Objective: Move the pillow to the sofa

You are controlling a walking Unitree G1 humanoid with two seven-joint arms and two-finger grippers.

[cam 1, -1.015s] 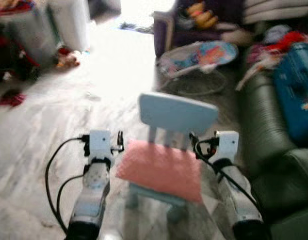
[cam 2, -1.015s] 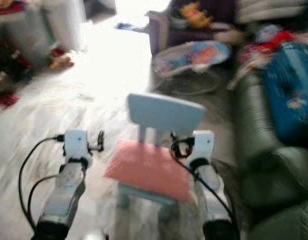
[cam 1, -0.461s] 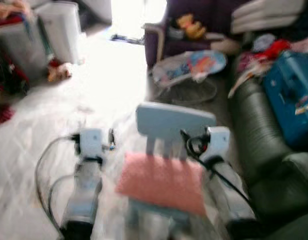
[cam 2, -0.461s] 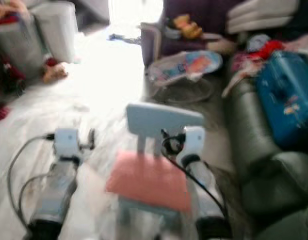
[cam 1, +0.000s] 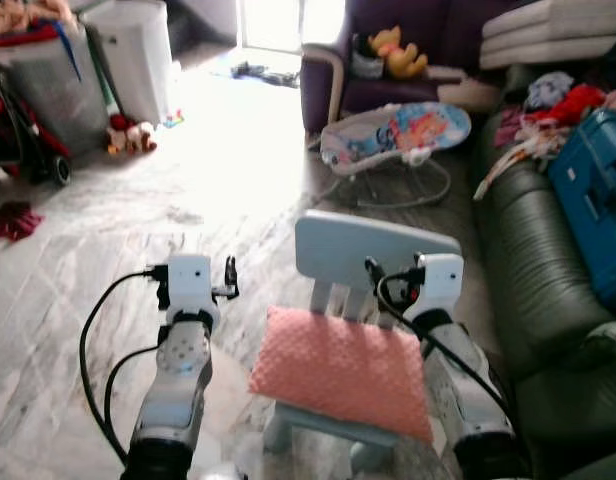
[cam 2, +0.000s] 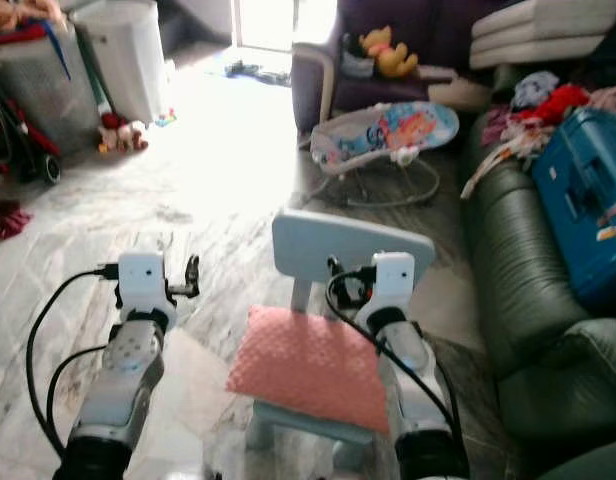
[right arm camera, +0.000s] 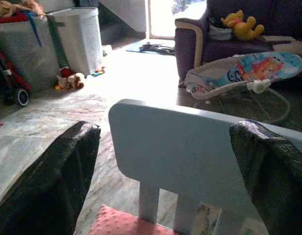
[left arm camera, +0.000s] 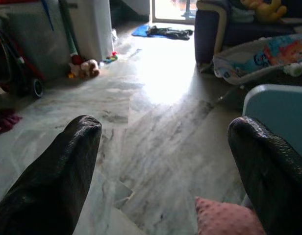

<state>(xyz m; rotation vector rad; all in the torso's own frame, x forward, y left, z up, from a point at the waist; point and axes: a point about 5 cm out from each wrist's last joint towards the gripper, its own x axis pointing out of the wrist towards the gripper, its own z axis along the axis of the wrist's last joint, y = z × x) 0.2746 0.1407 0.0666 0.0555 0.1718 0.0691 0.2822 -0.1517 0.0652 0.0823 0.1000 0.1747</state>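
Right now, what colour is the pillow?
Pink, with a dotted texture; the pillow shows best in the left eye view.

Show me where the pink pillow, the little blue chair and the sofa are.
pillow (cam 1: 343, 372), left eye view, middle of its top.
chair (cam 1: 373, 248), left eye view, middle of its backrest.
sofa (cam 1: 528, 260), left eye view, dark green seat cushion.

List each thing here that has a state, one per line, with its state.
pillow: lying flat on the chair seat, not held
chair: upright, beside the sofa
left gripper: open, holding nothing
right gripper: open, holding nothing
sofa: cluttered with clothes and a blue suitcase
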